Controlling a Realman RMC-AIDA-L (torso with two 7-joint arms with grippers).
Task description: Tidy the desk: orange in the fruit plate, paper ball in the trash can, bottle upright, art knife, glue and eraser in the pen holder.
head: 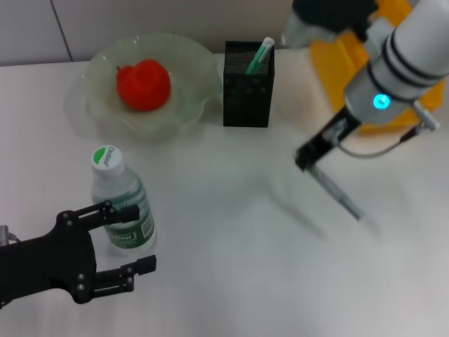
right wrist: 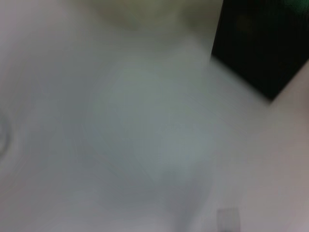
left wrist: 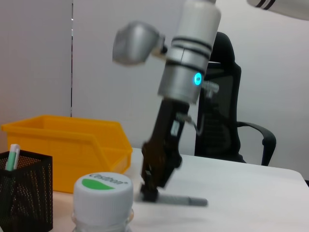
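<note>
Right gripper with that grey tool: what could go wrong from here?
The right gripper holds the grey art knife by one end only, so it might swing or slip on the way to the pen holder. The left gripper, jaws open, sits beside the upright bottle and could tip it.

Open table lying free mid-desk btwn both arms. Bottle standing upright just beside left gripper, blocking its far side. Pen holder obstructing rear centre.
</note>
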